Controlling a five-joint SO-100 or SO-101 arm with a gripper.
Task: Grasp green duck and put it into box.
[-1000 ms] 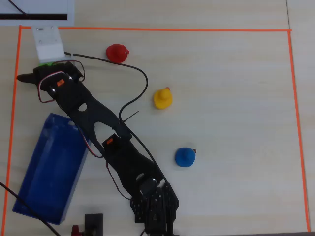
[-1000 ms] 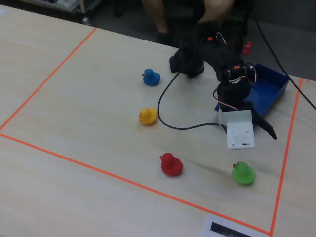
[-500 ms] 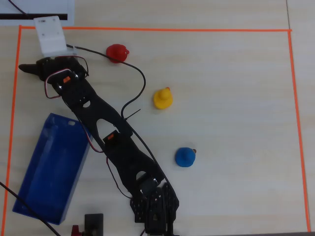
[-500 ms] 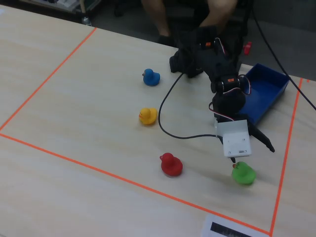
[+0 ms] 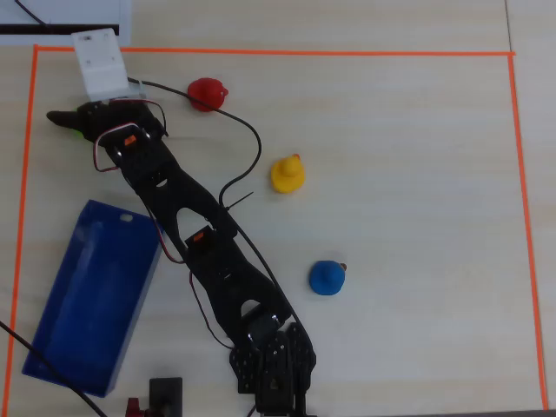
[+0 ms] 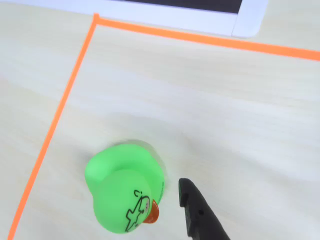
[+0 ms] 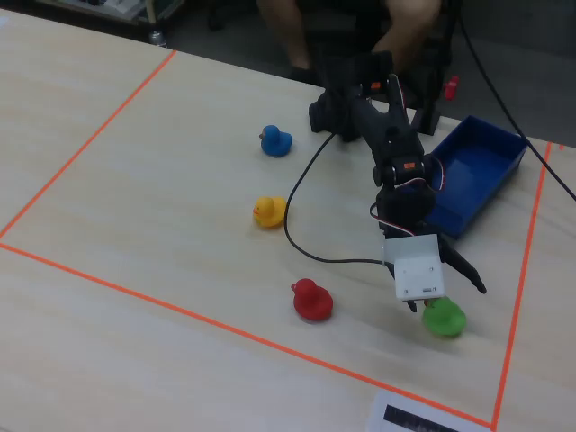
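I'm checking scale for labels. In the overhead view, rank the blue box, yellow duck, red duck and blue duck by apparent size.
1. The box, far the largest.
2. The yellow duck, red duck and blue duck look about equal, too close to rank.

Lime-green duck point(image 6: 122, 197) with orange beak, deep-blue box point(image 5: 91, 295), black claw point(image 6: 197, 215), orange tape point(image 5: 278, 53).

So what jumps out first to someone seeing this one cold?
The green duck is at the lower left of the wrist view, sitting just inside the corner of the orange tape, with one black finger of the gripper beside its beak. In the fixed view the arm stretches over it, with the blue box behind and red, yellow and blue ducks scattered alongside.
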